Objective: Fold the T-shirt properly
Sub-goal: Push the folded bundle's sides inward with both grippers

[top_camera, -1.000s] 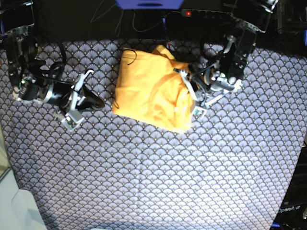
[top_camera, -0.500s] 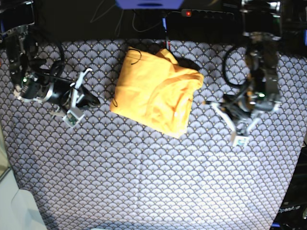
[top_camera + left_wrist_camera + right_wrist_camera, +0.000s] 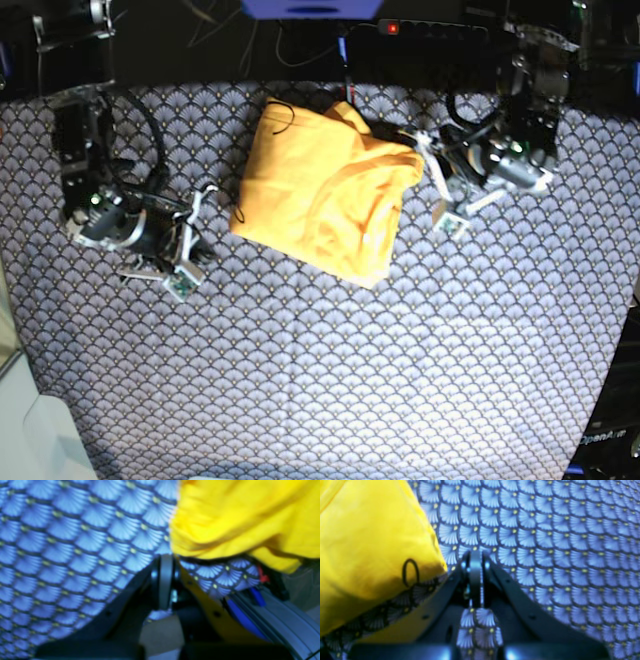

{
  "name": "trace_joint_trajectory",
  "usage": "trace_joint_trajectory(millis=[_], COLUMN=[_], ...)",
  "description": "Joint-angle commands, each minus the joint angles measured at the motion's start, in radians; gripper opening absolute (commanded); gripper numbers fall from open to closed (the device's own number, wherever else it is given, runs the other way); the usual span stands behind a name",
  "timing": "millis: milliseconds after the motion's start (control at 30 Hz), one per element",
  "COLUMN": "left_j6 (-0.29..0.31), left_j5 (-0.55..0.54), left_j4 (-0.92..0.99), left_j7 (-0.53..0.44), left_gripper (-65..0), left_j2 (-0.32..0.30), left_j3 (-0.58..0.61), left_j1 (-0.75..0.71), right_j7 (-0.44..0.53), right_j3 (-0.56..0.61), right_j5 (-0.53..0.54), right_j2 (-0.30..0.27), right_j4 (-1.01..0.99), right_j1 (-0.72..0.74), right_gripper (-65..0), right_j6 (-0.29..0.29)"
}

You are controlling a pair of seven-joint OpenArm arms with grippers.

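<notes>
The orange-yellow T-shirt (image 3: 320, 190) lies folded into a rough rectangle on the patterned cloth at the top centre, still wrinkled along its right side. My left gripper (image 3: 432, 165) sits just off the shirt's right edge, shut and holding nothing. In the left wrist view its shut fingertips (image 3: 162, 580) point at the cloth, with the T-shirt (image 3: 237, 517) just ahead to the upper right. My right gripper (image 3: 200, 240) rests left of the shirt's lower left corner, apart from it. In the right wrist view it is shut (image 3: 475, 575), with the T-shirt (image 3: 370, 542) to its left.
A navy cloth with a fan-scale pattern (image 3: 330, 380) covers the table. A power strip with a red light (image 3: 390, 27) and cables lie along the dark back edge. A black thread loop (image 3: 410, 572) hangs at the shirt's corner. A pale surface (image 3: 40, 430) shows at the lower left.
The left arm let go of the shirt's right edge, swung out to the lower right, then came back beside that edge. The right arm shifted down and slightly right. The shirt stays folded.
</notes>
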State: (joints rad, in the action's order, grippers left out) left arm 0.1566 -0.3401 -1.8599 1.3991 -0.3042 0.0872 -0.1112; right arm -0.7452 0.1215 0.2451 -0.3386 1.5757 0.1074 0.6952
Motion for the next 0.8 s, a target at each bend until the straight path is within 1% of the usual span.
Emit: trace_joint_trajectory(millis=[0, 100, 200, 333, 467, 533, 633, 767], left_j6=[-0.004, -0.005, -0.005, -0.007, -0.007, -0.007, -0.007, -0.007], left_j5=[0.002, 0.002, 0.002, 0.002, 0.003, 0.003, 0.003, 0.003], left_j4=[-0.014, 0.003, 0.078, 0.151, 0.168, 0.191, 0.23, 0.271], left_j7=[-0.008, -0.003, -0.005, -0.033, -0.07, -0.068, -0.068, -0.068], left_gripper=[-65.0, -65.0, -65.0, -65.0, -65.0, -65.0, -65.0, -65.0], left_j2=[0.0, 0.02, 0.046, 0.059, 0.061, 0.067, 0.106, 0.147], left_j3=[0.009, 0.021, 0.023, 0.027, 0.069, 0.087, 0.085, 0.089], left_j1=[0.009, 0.011, 0.017, 0.02, 0.037, 0.049, 0.083, 0.133], right_j7=[0.014, 0.014, 0.014, 0.014, 0.013, 0.014, 0.014, 0.016], right_j3=[-0.004, -0.009, -0.006, -0.003, -0.001, -0.001, 0.0, 0.0], right_j5=[-0.007, -0.053, -0.088, -0.088, -0.089, -0.089, -0.089, -0.089], right_j2=[0.0, 0.031, 0.052, 0.074, 0.083, 0.086, 0.106, 0.106], right_j4=[0.002, -0.005, -0.005, -0.002, -0.002, -0.002, -0.001, 0.01], right_j1=[0.025, 0.027, 0.024, 0.016, 0.001, -0.016, -0.047, -0.096], right_gripper=[-65.0, -65.0, -65.0, -65.0, -65.0, -65.0, -65.0, -65.0], right_j6=[0.003, 0.003, 0.003, 0.003, 0.003, 0.003, 0.003, 0.003])
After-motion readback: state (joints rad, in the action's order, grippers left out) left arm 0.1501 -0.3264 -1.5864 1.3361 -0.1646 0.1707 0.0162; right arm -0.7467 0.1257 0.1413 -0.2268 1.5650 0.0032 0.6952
